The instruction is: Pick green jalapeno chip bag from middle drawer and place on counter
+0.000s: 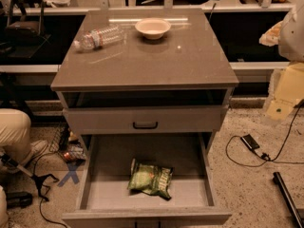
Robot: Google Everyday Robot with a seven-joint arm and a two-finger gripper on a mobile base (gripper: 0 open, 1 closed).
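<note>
The green jalapeno chip bag (151, 178) lies crinkled on the pale floor of the middle drawer (107, 196), a little right of its centre. The drawer is pulled fully out toward me. The counter (156, 63) is the glossy grey-brown top of the cabinet above it. My gripper (280, 103) shows as a pale arm end at the right edge of the view. It hangs over the floor to the right of the cabinet, well above and to the right of the bag, and touches nothing.
A white bowl (152, 27) and a lying plastic water bottle (99, 37) sit at the counter's back. The shallower drawer with a black handle (145, 125) is shut above the open one. Cables and a small device (250, 142) lie on the floor at right. A person's leg (14, 132) is at left.
</note>
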